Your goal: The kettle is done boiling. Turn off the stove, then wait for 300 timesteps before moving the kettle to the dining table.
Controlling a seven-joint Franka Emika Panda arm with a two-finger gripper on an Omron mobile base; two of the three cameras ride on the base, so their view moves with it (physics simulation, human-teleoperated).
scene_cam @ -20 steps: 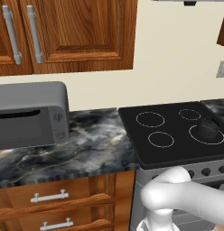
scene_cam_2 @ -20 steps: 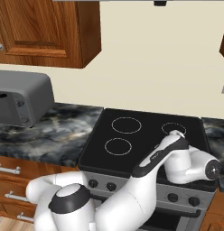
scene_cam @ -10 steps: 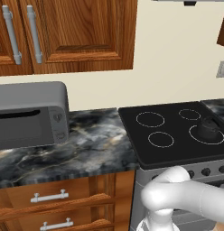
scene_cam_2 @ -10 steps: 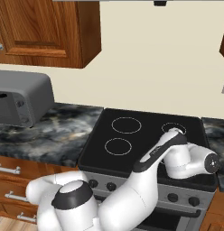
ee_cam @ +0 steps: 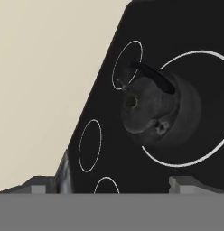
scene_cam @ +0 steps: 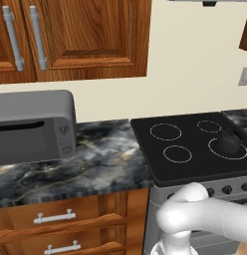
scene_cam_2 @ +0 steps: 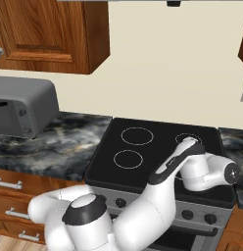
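We see the kettle (scene_cam: 229, 141), small, squat and dark, standing upright on the front right burner ring of the stove (scene_cam: 190, 164), a black glass cooktop with four thin white rings. In the left base view a row of black knobs (scene_cam: 226, 190) runs along the grey oven front below the glass. To the left of the stove lies the dark marbled worktop (scene_cam: 90, 164), and on it, well apart from the kettle, stands a grey microwave (scene_cam: 33, 127). Brown wooden cabinets (scene_cam: 90, 37) hang on the cream wall above; drawers with metal handles (scene_cam: 55, 217) sit under the worktop.

In the right base view we see the white arm (scene_cam_2: 162, 191) bent over the right half of the stove (scene_cam_2: 143, 147), its wrist above the spot where the kettle stands, so that the kettle itself is hidden there.

In the hand view we look along the claw (ee_cam: 113, 184) at the kettle (ee_cam: 159, 110), which sits inside the large white ring with its knobbed top and dark handle turned toward the camera. The two fingertips (ee_cam: 39, 182) stand at the bottom of the view, set wide apart, one on each side, and nothing lies between them. The claw is fully open, holds nothing and is clear of the kettle.
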